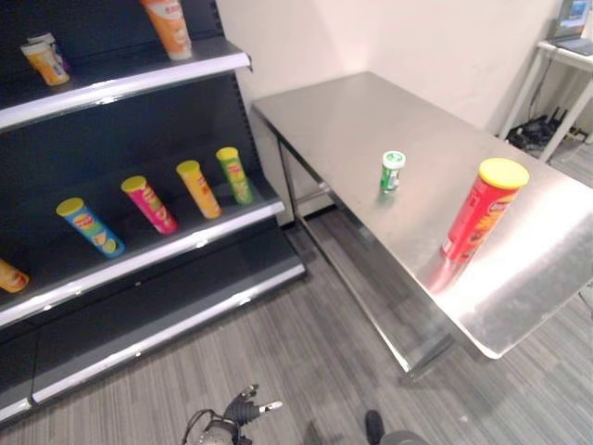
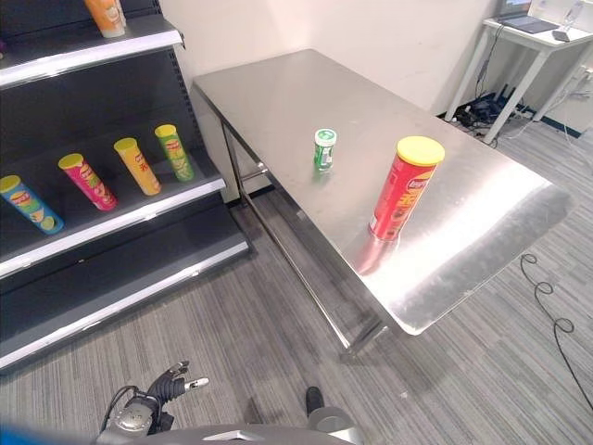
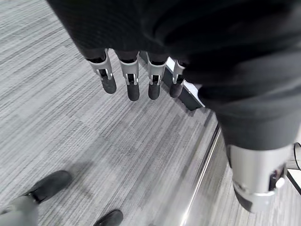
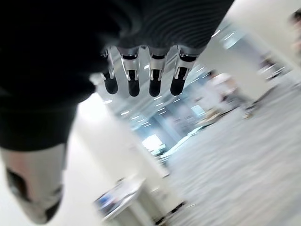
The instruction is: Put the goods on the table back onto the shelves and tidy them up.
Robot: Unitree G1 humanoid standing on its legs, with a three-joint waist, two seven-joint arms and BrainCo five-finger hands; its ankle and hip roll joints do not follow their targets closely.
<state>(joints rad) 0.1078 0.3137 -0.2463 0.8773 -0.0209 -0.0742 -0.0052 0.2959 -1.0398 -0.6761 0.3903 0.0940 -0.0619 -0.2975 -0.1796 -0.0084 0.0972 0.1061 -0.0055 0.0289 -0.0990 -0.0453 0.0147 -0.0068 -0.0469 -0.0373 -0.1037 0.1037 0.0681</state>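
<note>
On the steel table (image 1: 352,116) I see a tall red yellow-lidded canister (image 1: 482,209) beside a small green bottle (image 1: 392,171), well apart from my left hand (image 3: 136,75) and right hand (image 4: 141,75), fingers straight, relaxed, empty

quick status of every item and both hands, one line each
red chip can: upright on the steel table, yellow lid on
green container: upright on the table, lid on
five chip cans: leaning back on the middle shelf
left hand: fingers relaxed, holding nothing
right hand: fingers relaxed, holding nothing
</note>
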